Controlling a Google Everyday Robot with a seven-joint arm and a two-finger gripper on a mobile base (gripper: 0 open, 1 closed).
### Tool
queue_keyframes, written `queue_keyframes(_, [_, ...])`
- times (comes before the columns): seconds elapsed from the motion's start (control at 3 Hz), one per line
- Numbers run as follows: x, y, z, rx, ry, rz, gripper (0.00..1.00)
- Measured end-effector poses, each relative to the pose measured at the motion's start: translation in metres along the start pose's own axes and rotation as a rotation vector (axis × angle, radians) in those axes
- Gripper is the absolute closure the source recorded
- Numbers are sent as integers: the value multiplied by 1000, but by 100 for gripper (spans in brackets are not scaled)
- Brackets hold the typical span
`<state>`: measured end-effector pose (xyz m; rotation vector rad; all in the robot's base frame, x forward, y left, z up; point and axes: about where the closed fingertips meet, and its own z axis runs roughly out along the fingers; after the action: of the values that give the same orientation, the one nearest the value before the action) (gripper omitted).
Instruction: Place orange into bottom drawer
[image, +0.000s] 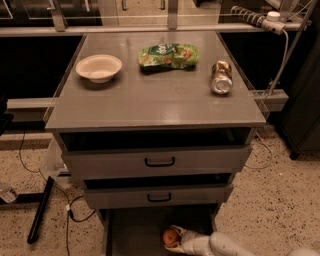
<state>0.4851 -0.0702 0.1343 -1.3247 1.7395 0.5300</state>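
The claw (172, 240) opened around the one orange (170, 235) inside the open bottom drawer (134, 233). Above the claw were two more drawers (160, 161). On the worktop (150, 102) beyond lay one bowl (99, 67), one bag (168, 55) and one can (221, 77).

One white bowl (99, 67) sits near the left back corner of the cabinet top (150, 100), one green snack bag (168, 55) at its back edge, and one crushed can (221, 77) by its right edge. Two gray drawer fronts (205, 161), each with one black handle (159, 161), plus one bottom drawer (132, 232), make three drawers. One orange (170, 237) sits in it, and one gripper (174, 239) seems to be opening around it at the front edge.
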Motion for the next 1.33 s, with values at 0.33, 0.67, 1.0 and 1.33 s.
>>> queue_keyframes(0.33, [0,0,0,0,0,0,58])
queue_keyframes(0.67, [0,0,0,0,0,0,35])
queue_keyframes(1.0, [0,0,0,0,0,0,12])
queue_keyframes(1.33, [0,0,0,0,0,0,0])
